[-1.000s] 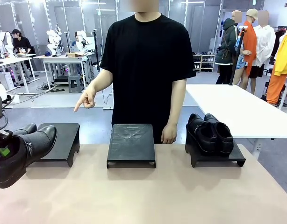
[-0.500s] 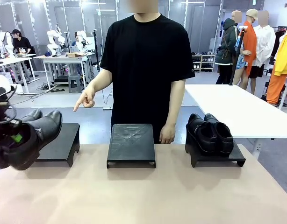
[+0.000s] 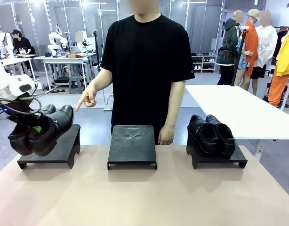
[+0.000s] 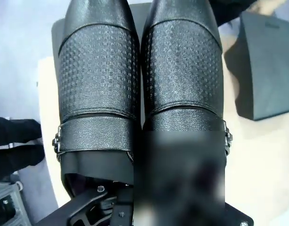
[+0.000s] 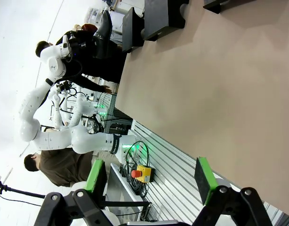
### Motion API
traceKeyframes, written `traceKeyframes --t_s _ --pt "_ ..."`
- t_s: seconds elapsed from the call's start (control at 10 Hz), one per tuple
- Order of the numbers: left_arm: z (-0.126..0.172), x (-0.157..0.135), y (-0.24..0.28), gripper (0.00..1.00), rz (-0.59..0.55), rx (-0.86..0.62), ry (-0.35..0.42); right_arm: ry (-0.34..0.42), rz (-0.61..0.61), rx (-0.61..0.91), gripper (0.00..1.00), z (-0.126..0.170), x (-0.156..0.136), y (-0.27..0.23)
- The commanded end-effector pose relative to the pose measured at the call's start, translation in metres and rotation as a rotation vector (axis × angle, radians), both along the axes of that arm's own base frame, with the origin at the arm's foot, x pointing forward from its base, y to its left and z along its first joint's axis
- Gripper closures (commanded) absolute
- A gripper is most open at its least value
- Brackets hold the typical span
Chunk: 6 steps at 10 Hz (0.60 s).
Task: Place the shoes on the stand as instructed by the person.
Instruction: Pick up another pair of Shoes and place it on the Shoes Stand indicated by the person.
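The left end effector (image 3: 35,128) is clenched on the higher-cut pair of shoes (image 3: 41,133) and holds both shoes together at their openings. In the front view the pair hangs just above the left stand (image 3: 64,148), with the toes tilted up and pointing toward the far side of the worktop (image 3: 149,197). The heels seem to be off the stand surface, but from this angle it is not sure if some part of the soles touches it. In the left wrist view the two shoes (image 4: 140,84) lie side by side, with textured leather on top and a metal buckle on each outer side, and the dark stand (image 4: 57,33) shows beneath their toes.

The person (image 3: 147,70) stands at the far side of the worktop in a black T-shirt. One hand (image 3: 88,100) is raised with the index finger pointing down and toward the left stand. The other hand (image 3: 166,135) hangs down near the far edge of the middle stand (image 3: 132,146), which carries nothing.

The lower pair with thick soles (image 3: 211,135) sits on the right stand (image 3: 219,157), the two shoes close together with heels toward the robot.

The right end effector (image 5: 151,175) is released, with its green pads well apart beside the bare worktop (image 5: 220,89). Far off in that view, the left arm (image 5: 52,56) holds the dark shoes over a stand.
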State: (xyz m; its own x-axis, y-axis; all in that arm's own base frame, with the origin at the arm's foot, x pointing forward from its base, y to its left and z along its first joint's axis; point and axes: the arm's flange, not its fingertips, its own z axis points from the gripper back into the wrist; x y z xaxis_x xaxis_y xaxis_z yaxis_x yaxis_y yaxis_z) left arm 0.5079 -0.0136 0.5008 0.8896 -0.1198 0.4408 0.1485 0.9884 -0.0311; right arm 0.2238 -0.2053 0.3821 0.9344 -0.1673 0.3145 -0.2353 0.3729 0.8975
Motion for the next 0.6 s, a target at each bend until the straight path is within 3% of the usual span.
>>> traceKeyframes --t_s 0.0,0.5 --pt "0.004 0.025 0.011 0.92 0.012 -0.024 -0.058 -0.014 0.005 0.005 0.04 0.002 -0.002 0.0" --pt "-0.028 0.07 0.024 0.92 0.068 -0.039 -0.073 -0.014 0.005 0.005 0.04 0.002 -0.002 0.0"
